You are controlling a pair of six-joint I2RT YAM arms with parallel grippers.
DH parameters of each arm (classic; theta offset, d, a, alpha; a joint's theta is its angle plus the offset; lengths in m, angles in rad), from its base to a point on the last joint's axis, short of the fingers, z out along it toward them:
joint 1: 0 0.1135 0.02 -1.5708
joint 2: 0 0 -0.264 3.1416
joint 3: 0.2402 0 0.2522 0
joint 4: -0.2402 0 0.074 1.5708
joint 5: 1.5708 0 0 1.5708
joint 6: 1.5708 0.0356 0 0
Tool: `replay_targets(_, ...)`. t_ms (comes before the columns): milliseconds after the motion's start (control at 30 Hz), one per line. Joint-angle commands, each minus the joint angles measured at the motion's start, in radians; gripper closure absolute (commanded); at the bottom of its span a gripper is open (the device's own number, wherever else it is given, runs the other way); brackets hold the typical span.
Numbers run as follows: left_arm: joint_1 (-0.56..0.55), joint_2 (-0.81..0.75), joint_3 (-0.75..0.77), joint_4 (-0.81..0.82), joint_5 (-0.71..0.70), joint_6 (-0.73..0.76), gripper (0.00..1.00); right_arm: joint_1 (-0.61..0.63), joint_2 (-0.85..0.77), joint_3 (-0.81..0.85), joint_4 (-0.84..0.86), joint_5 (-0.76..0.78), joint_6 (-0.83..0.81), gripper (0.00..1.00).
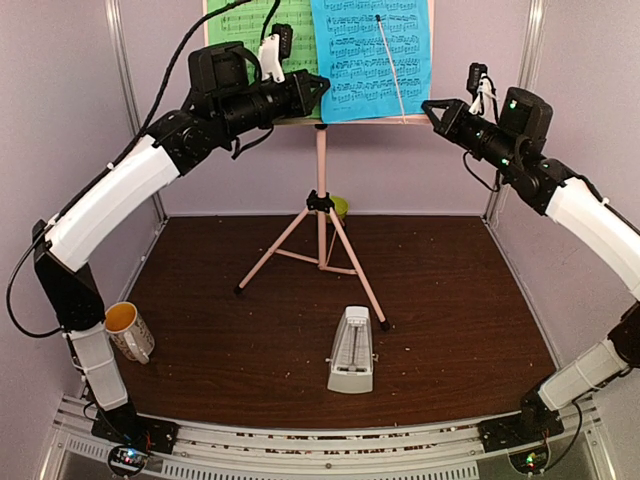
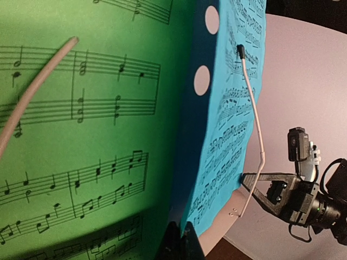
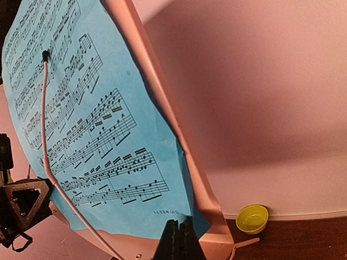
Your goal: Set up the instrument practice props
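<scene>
Flanking the music stand (image 1: 321, 190) at desk level | left gripper (image 1: 324, 90) is closed fully | right gripper (image 1: 428, 104) is closed fully

Green sheet (image 2: 81, 135) close up, blue sheet (image 2: 227, 146) beside it under a wire arm (image 2: 258, 122), right gripper (image 2: 244, 176) apparently at its corner.

Printed staves and notes on the green sheet of music (image 2: 81, 135), the same on the blue sheet of music (image 3: 92, 135), tiny print at its foot too small to read, no legible words or numbers.
</scene>
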Motion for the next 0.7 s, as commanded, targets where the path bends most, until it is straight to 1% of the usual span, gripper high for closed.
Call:
replay_targets(0, 0.004, 0.029, 0.056, 0.005, -0.003, 0.039, 1.00, -0.009, -0.044, -0.014, 0.048, 0.027, -0.016, 1.00)
replay_targets(233, 0.006, 0.067, 0.127, -0.041, 0.020, 0.080, 1.00, -0.020, -0.048, -0.008, 0.050, 0.018, -0.020, 0.99)
replay_targets(300, 0.009, 0.074, 0.140, -0.063, 0.020, 0.093, 1.00, -0.021, -0.052, -0.009, 0.052, 0.021, -0.025, 0.91)
replay_targets(367, 0.012, 0.070, 0.139, -0.079, 0.018, 0.099, 1.00, -0.022, -0.056, -0.004, 0.051, 0.035, -0.034, 0.77)
replay_targets(400, 0.015, 0.067, 0.134, -0.082, 0.017, 0.102, 1.00, -0.023, -0.054, 0.004, 0.049, 0.041, -0.038, 0.72)
replay_targets(600, 0.017, 0.060, 0.133, -0.077, 0.026, 0.112, 1.00, -0.026, -0.008, 0.091, 0.021, 0.034, -0.039, 0.52)
replay_targets(667, 0.020, 0.060, 0.135, -0.077, 0.031, 0.115, 1.00, -0.026, 0.006, 0.106, 0.023, 0.022, -0.034, 0.50)
